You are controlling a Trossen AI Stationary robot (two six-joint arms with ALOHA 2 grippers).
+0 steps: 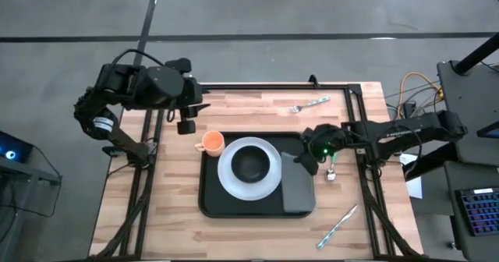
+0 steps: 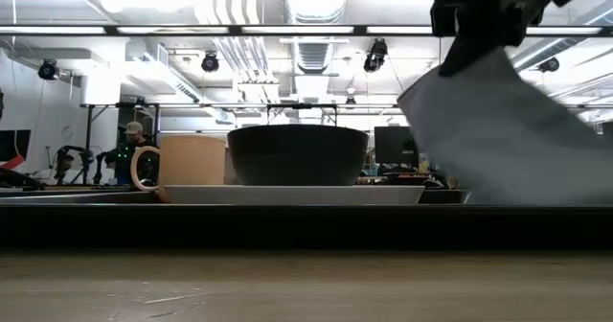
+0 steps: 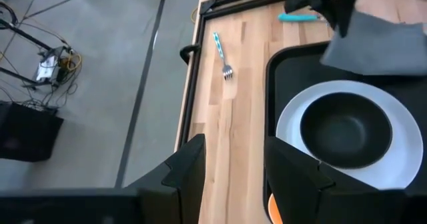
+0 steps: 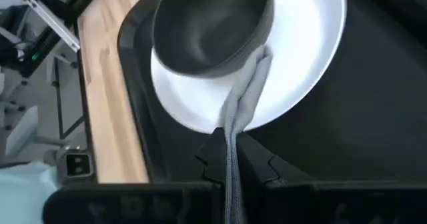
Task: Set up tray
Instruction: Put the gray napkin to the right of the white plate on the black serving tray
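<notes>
The black tray (image 1: 210, 203) lies mid-table. On it rests a white plate (image 1: 267, 185) with a dark bowl (image 1: 249, 162) standing in it, and an orange cup (image 1: 212, 143) stands at the tray's far left corner. A grey cloth (image 1: 299, 188) covers the tray's right part. My right gripper (image 1: 310, 154) is over the tray's far right corner, shut on the cloth. My left gripper (image 3: 233, 174) is open, waiting above the table's far left part, touching nothing. My right gripper pinches the grey cloth's far end (image 4: 231, 141) between its two fingers, coming from the table's right and slanting down. The cloth (image 2: 508, 130) hangs slanting below the gripper (image 2: 479, 15), raised at that end. Its lower, near part (image 1: 299, 200) lies on the tray.
A fork (image 1: 309, 104) with a teal handle lies on the table's far side. A spoon (image 1: 330, 172) lies just right of the tray. A knife (image 1: 337, 227) lies near the near right corner. Bare wood shows left of the tray.
</notes>
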